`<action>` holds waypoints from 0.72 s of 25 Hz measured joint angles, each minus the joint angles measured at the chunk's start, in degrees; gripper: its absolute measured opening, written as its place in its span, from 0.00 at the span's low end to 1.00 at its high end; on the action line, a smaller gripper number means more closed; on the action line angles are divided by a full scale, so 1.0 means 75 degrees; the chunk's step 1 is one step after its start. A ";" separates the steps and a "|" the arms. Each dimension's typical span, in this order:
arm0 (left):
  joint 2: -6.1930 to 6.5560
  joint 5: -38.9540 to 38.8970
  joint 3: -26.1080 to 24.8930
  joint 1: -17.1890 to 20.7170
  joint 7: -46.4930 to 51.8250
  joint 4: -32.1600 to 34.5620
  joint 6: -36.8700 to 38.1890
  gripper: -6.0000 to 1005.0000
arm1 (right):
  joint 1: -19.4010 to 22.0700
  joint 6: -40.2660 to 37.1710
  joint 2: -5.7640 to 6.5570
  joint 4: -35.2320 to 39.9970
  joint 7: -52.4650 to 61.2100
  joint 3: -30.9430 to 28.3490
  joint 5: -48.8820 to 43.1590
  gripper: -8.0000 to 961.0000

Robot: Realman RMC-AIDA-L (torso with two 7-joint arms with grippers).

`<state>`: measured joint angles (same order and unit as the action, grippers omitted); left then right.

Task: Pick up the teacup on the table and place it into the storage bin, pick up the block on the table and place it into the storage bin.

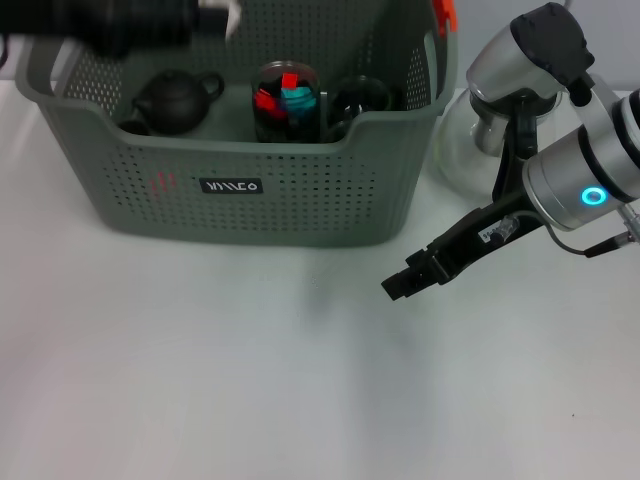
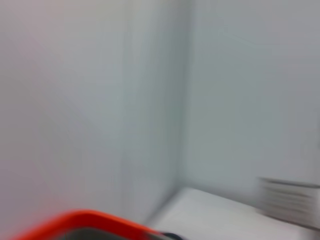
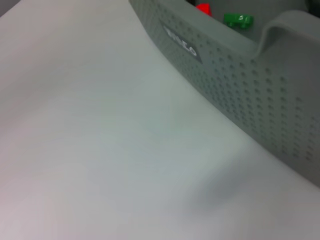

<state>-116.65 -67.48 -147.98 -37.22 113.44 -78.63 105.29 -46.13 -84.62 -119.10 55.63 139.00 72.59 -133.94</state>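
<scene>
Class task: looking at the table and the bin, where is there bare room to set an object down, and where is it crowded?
Free: the white table in front of the storage bin, left of the right gripper. Crowded: inside the bin, holding a dark teapot and a jar of blocks; the left arm reaches over the bin's back edge.

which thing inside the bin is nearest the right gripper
The dark glass vessel at the bin's right end; the block-filled jar and the black teapot sit farther from the right gripper.

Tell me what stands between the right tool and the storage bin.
Nothing visible does. The right tool hovers over bare table, in front of the storage bin and to its right, with only open tabletop between them.
</scene>
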 joint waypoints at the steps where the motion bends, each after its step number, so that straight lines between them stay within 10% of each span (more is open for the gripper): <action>1: 0.0006 0.0061 0.0170 -0.0082 0.0048 0.0111 -0.0507 0.51 | 0.0000 -0.0004 -0.0003 0.0000 -0.0011 -0.0008 -0.0005 0.58; 9: 0.0084 0.1905 0.2646 -0.1031 0.0133 0.2517 -0.4558 0.54 | -0.0046 -0.0021 -0.0036 0.0021 -0.0046 -0.0018 -0.0002 0.58; 18: 0.0091 0.4151 0.2877 -0.2291 0.1540 0.4117 -0.5413 0.57 | -0.0070 -0.0049 -0.0060 0.0076 -0.0019 -0.0011 -0.0001 0.58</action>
<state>-115.96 -36.35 -126.40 -54.40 124.99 -47.75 64.70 -46.66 -84.99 -119.55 56.20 138.86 72.51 -133.95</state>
